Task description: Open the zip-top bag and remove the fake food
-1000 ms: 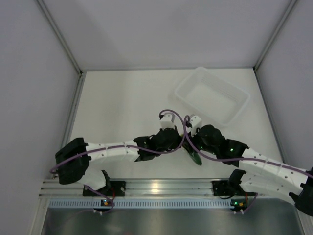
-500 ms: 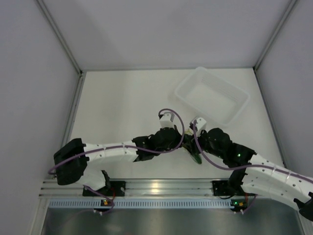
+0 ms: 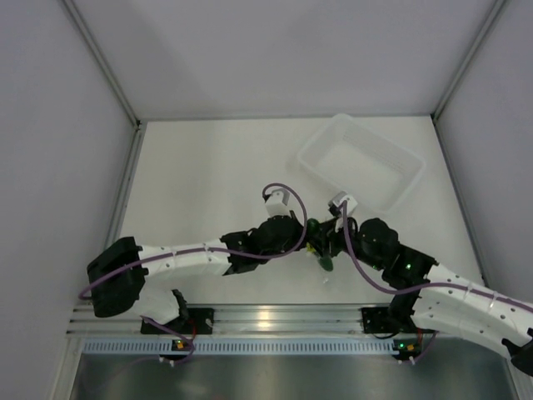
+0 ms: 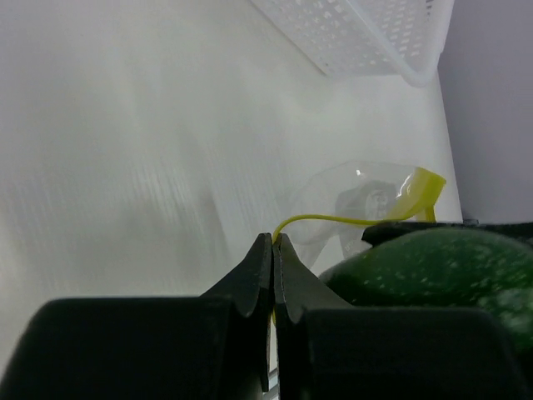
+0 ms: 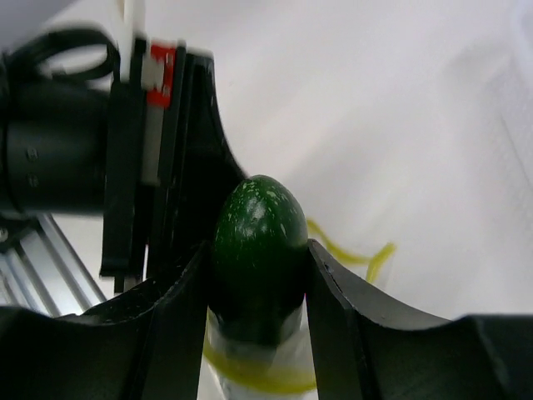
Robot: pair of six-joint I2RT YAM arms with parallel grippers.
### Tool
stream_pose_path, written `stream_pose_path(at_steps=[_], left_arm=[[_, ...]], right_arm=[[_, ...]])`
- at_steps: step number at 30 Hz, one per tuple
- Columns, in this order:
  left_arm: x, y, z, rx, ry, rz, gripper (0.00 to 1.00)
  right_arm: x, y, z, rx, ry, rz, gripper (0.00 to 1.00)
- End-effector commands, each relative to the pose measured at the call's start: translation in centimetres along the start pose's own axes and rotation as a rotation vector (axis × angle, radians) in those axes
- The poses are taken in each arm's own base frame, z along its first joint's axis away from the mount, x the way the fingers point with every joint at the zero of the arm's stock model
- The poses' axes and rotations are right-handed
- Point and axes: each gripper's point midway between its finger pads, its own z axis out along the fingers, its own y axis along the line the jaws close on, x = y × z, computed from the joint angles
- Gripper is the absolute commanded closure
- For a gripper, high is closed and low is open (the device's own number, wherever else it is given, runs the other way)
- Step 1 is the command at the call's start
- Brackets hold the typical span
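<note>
The left gripper (image 4: 273, 243) is pinched tight on the thin yellow-green zip strip (image 4: 333, 220) of the zip-top bag (image 4: 354, 193). The clear bag spreads out just in front of its fingertips and a bit to the side. I think it holds that edge so the bag cannot slide away while the other arm pulls.

The right gripper (image 5: 258, 254) squeezes the fake food (image 5: 260, 218) between its two fingers. The round green tip pokes out past the fingers. Down below the fingers there is clear plastic with a yellow edge around the food's lower end. So the food looks only partly out of the bag. The two grippers are right beside each other, with the bag between them.

The clear bin (image 4: 366, 33) is far ahead of the left gripper, well apart from it. Nothing shows inside it.

Now count. There are two grippers, one bag, one piece of fake food and one bin.
</note>
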Motion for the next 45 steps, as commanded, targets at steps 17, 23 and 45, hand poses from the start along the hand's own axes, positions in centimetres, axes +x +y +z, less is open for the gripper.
stream_pose_path(at_steps=[17, 23, 45], left_arm=[[-1.1, -0.1, -1.2, -0.018, -0.069, 0.052, 1.0], [-3.5, 4.9, -1.2, -0.216, -0.075, 0.085, 1.0], [-13.6, 10.7, -7.3, -0.465, -0.137, 0.23, 1.0]], right_arm=[[-16.4, -3.2, -2.1, 0.243, -0.614, 0.169, 0.99], [-19.7, -6.3, -3.2, 0.418, -0.591, 0.194, 1.0], [-9.6, -32.0, 3.6, 0.972, 0.251, 0.112, 0.94]])
